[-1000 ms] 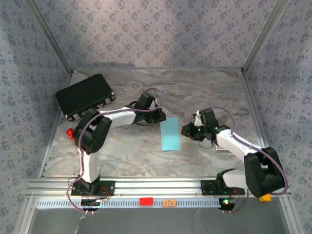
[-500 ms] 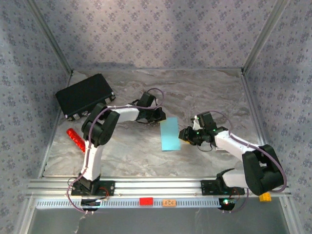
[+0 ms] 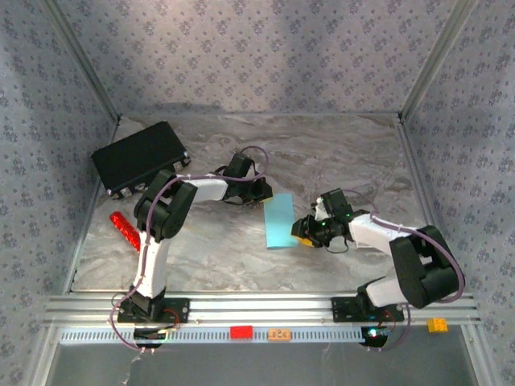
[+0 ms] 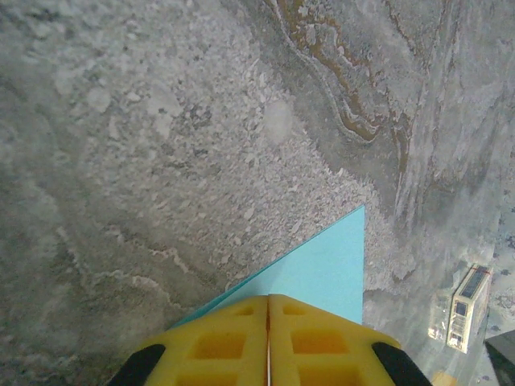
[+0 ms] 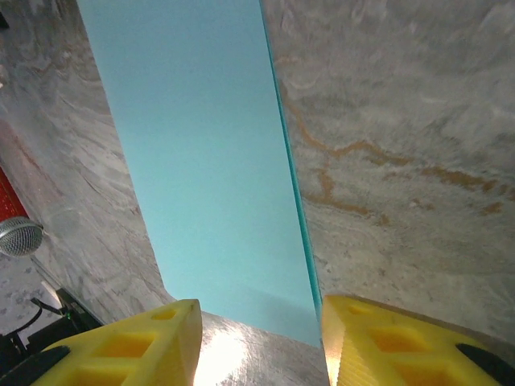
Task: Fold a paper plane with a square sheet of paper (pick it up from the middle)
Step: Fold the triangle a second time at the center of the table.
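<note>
From above, the paper sheet (image 3: 279, 221) lies flat mid-desk (image 3: 225, 261), a narrow cyan rectangle. The left gripper (image 3: 262, 195) is at its far corner and the right gripper (image 3: 302, 230) is by its right edge.

Left wrist: the yellow fingers (image 4: 217, 347) are pressed tight together, and the sheet (image 4: 322, 273) pokes out beyond them.

Right wrist: the fingers (image 5: 145, 342) are spread apart, pinching nothing, and the sheet (image 5: 209, 161) stretches away between them.

**Desk:** Where does the sheet of paper (image 3: 280, 220) lie?

**Photographer:** Mid-surface (image 3: 346, 153), between the two arms. The left end effector (image 3: 264, 199) is at its far left corner, the right end effector (image 3: 298, 233) at its near right edge.

**Desk:** And further out?

**Photographer:** The case (image 3: 138, 158) sits far left. The small stick (image 3: 125, 228) lies nearer, by the left edge.
</note>
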Controlling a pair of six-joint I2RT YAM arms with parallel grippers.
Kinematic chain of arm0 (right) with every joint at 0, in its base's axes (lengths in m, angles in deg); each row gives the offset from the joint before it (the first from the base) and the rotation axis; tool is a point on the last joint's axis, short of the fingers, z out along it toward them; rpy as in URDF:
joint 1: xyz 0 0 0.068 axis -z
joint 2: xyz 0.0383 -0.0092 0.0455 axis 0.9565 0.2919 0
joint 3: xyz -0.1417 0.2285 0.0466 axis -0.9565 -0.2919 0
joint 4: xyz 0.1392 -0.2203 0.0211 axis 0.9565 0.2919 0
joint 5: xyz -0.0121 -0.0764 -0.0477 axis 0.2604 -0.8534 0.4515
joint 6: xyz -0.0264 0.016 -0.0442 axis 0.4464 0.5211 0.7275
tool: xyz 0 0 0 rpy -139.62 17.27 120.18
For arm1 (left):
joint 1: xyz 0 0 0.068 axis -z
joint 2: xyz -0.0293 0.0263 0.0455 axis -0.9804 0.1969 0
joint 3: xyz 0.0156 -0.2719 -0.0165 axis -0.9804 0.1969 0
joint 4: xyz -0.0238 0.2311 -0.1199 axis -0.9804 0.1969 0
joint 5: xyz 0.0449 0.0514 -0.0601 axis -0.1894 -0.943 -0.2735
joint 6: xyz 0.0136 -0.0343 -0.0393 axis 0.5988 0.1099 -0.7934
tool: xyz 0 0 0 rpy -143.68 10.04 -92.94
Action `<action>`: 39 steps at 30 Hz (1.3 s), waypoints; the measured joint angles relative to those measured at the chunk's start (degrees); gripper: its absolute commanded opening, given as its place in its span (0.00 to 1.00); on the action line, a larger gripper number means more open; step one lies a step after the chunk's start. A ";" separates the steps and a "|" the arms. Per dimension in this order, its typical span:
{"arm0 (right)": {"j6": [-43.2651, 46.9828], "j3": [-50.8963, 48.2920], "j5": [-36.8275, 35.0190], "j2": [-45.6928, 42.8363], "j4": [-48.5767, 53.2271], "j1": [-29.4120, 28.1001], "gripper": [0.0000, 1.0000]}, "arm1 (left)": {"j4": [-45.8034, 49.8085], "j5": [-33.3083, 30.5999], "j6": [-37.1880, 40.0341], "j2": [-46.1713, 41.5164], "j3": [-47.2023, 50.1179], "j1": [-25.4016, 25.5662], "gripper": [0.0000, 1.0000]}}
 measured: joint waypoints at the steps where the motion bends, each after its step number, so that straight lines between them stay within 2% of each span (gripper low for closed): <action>1: -0.07 0.00 0.04 0.28 0.00 -0.26 0.45 | 0.00 0.00 0.00 0.00 0.00 0.00 0.08; 18: -2.38 -0.39 0.33 0.63 -0.09 -1.25 0.43 | -0.66 0.22 -0.33 0.00 0.22 0.00 0.08; 39: -6.93 0.37 2.62 3.15 -10.99 -0.50 0.43 | -0.92 0.57 -0.87 0.00 0.22 0.00 0.08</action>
